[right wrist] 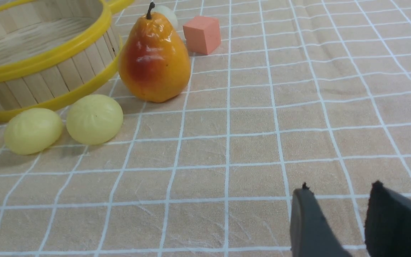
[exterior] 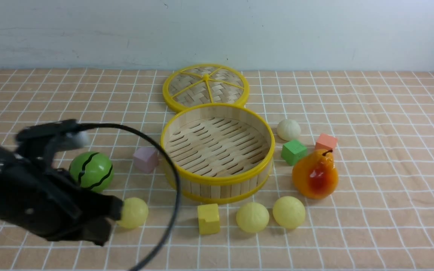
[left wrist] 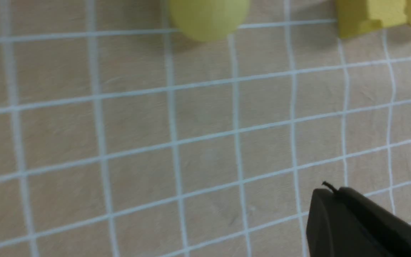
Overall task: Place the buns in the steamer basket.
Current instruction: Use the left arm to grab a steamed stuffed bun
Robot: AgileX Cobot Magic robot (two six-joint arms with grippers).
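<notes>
At the near left of the checked tablecloth point(exterior: 371, 210), the front view sets the left gripper point(exterior: 114, 210) right against one bun point(exterior: 134, 213), so that it seems to touch it. The left wrist view tells more: the jaws are pressed together with nothing between them, and that bun lies on the cloth clear of the tips, near the yellow cube point(exterior: 208, 219). A second bun point(exterior: 252, 217) and a third bun point(exterior: 289, 212) sit side by side on the cloth just in front of the steamer basket point(exterior: 217, 183); all three are outside it. Only the right wrist view shows the right gripper point(right wrist: 348, 221): its jaws stand partly apart over the cloth, holding nothing, well apart from the pear point(right wrist: 153, 60). The front view alone shows the lid point(exterior: 205, 86) behind the basket and the green watermelon ball point(exterior: 91, 171).
</notes>
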